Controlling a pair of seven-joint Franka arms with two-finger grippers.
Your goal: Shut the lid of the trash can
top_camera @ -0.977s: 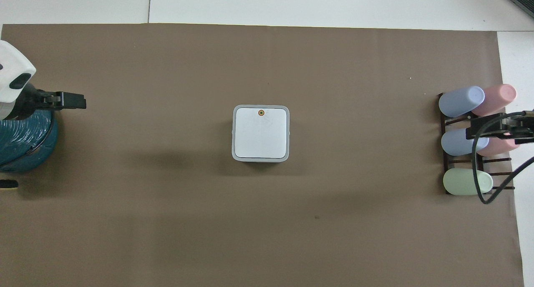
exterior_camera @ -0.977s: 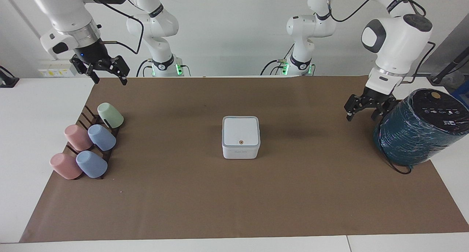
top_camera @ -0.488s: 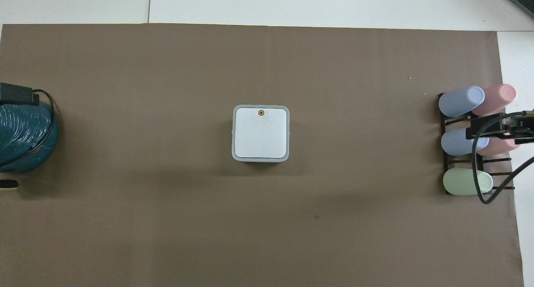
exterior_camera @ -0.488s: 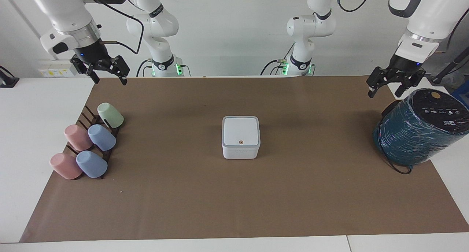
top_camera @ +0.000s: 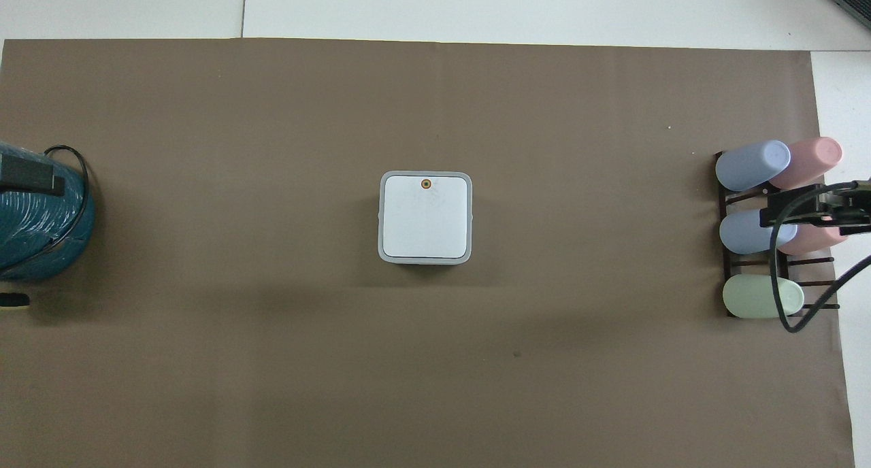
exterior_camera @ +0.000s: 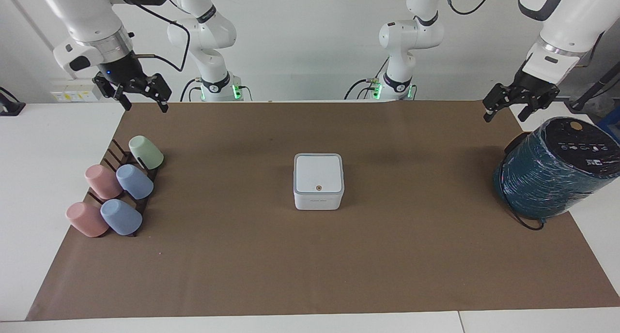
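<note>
Trash can (exterior_camera: 318, 188) sits mid-table (exterior_camera: 339, 275) on the brown paper, lid (exterior_camera: 318, 173) flat down on it, orange dot on top. Nothing touching it. Left gripper (exterior_camera: 505, 109) hangs in the air at the left arm's end, above the teal wrapped cylinder (exterior_camera: 552, 178), fingers spread apart, empty. Right gripper (exterior_camera: 143, 100) hangs in the air at the right arm's end, over the rack (exterior_camera: 127, 164) holding 5 cups, fingers spread apart, empty. Both grippers well apart from the can.
</note>
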